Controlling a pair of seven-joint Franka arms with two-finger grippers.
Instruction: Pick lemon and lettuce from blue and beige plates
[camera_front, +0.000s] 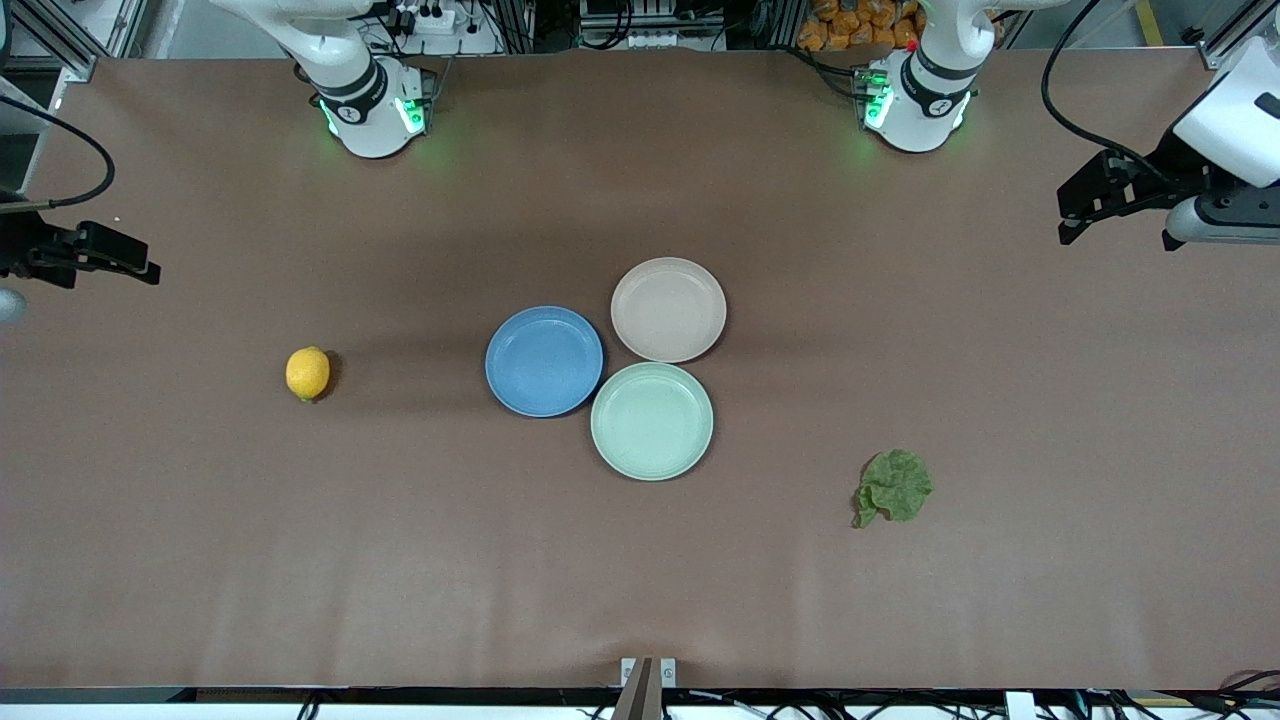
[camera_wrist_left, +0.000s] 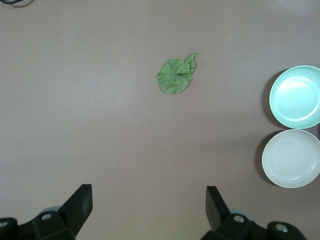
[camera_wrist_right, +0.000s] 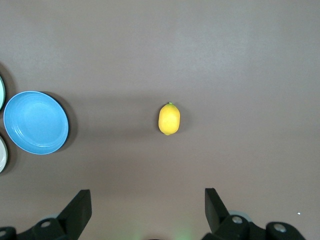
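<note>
The lemon (camera_front: 307, 373) lies on the bare table toward the right arm's end, apart from the plates; it also shows in the right wrist view (camera_wrist_right: 169, 119). The lettuce (camera_front: 893, 486) lies on the bare table toward the left arm's end, nearer the front camera than the plates; it also shows in the left wrist view (camera_wrist_left: 176, 76). The blue plate (camera_front: 544, 361) and the beige plate (camera_front: 668, 308) are empty at mid-table. My right gripper (camera_front: 140, 265) is open and empty, up over its table end (camera_wrist_right: 147, 200). My left gripper (camera_front: 1075, 225) is open and empty over its end (camera_wrist_left: 148, 200).
An empty mint-green plate (camera_front: 652, 420) touches the blue and beige plates and lies nearest the front camera of the three. It also shows in the left wrist view (camera_wrist_left: 296, 96) beside the beige plate (camera_wrist_left: 291, 158). The blue plate shows in the right wrist view (camera_wrist_right: 36, 122).
</note>
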